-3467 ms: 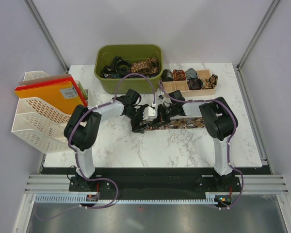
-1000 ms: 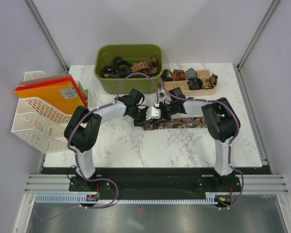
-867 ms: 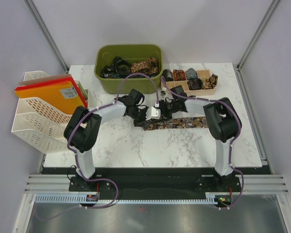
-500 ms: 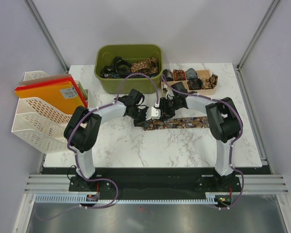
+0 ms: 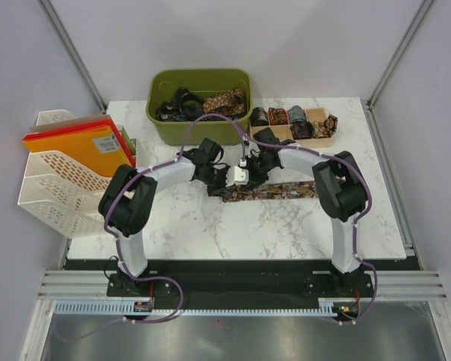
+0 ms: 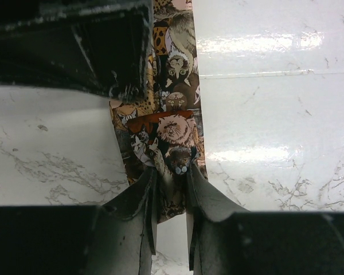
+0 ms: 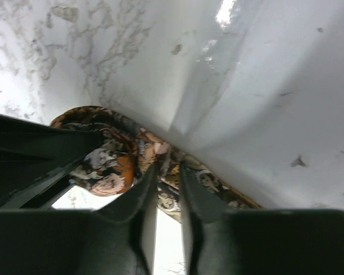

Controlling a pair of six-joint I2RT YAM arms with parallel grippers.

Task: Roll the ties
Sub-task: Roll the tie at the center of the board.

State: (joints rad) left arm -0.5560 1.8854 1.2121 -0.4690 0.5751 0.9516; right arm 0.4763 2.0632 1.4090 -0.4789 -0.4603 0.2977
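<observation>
Two arms meet over the middle of a white desk (image 5: 233, 233) of grey-veined marble, glossy enough to throw back bright bands of light in the left wrist view. Pale lilac-grey walls (image 5: 248, 37) close the cell on three sides, and slanting metal posts (image 5: 71, 49) stand at the back corners. At the near edge the arm bases sit on a dark strip crossed by a metal rail (image 5: 233, 286), with a dull steel sheet (image 5: 233, 331) below.

One tie (image 5: 274, 189) lies flat across the desk's centre, running left to right, its brown-gold print turning out to be small animal faces in the left wrist view (image 6: 175, 132). The left arm (image 5: 169, 171) reaches to the tie's left end, and its jaws are drawn nearly together, the fingers (image 6: 140, 200) pinching a fold of the cloth. The right arm (image 5: 308, 160) bends in from the other side to the same end. Its jaws are also almost closed, with nothing yet between the fingertips (image 7: 140, 189), just over the tie beside the fold.

Against the back edge stands a green bin (image 5: 159, 128) with loose ties (image 5: 222, 100) heaped inside. Just right of it sits a wooden tray (image 5: 316, 141) with rolls (image 5: 278, 116) in its compartments. A white mesh rack (image 5: 56, 188) overhangs the desk's left edge and holds orange folders (image 5: 83, 143).
</observation>
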